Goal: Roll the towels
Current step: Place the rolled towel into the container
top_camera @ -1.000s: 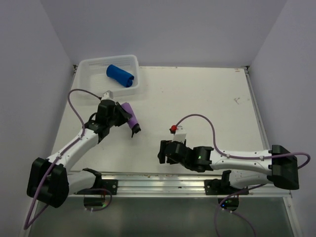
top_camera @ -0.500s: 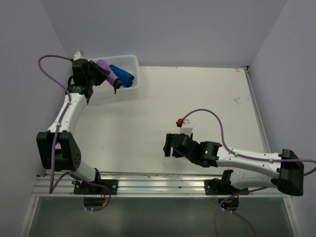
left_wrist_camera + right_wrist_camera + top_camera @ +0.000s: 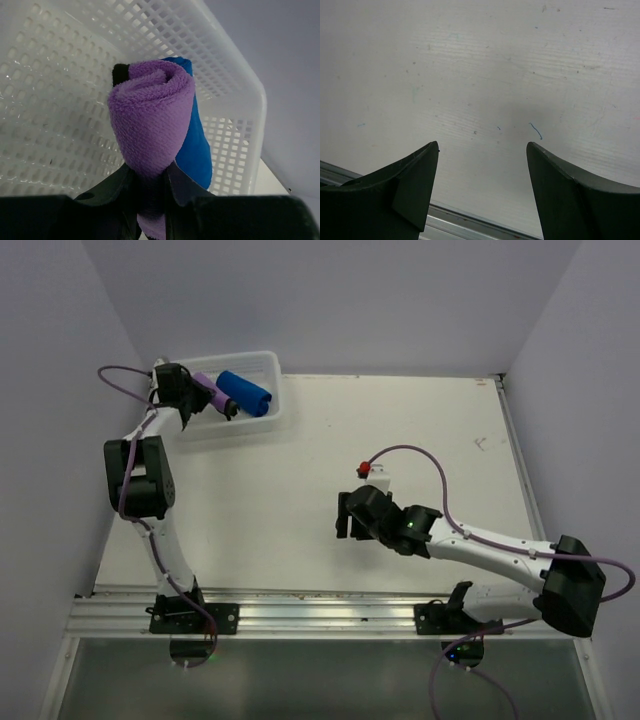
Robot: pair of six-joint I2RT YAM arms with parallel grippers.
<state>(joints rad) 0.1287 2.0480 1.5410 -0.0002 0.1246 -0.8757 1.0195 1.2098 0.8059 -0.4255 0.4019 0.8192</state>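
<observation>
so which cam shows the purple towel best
The left wrist view: the purple towel fills the frame, its rolled end clear, pinched in the left hand. The top external view shows it small, at the basket; the right wrist view shows none of it.

Moved: left gripper (image 3: 211, 394), from centre-left to upper left of frame, carrying the rolled purple towel (image 3: 209, 391). Relocated: purple towel, now within white mesh basket (image 3: 268, 361), beside blue towel (image 3: 246, 393). Shifted: right gripper (image 3: 345, 522), slightly up-frame and rightward.

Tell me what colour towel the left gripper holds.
Light purple towel, clearest in left wrist view.
</observation>
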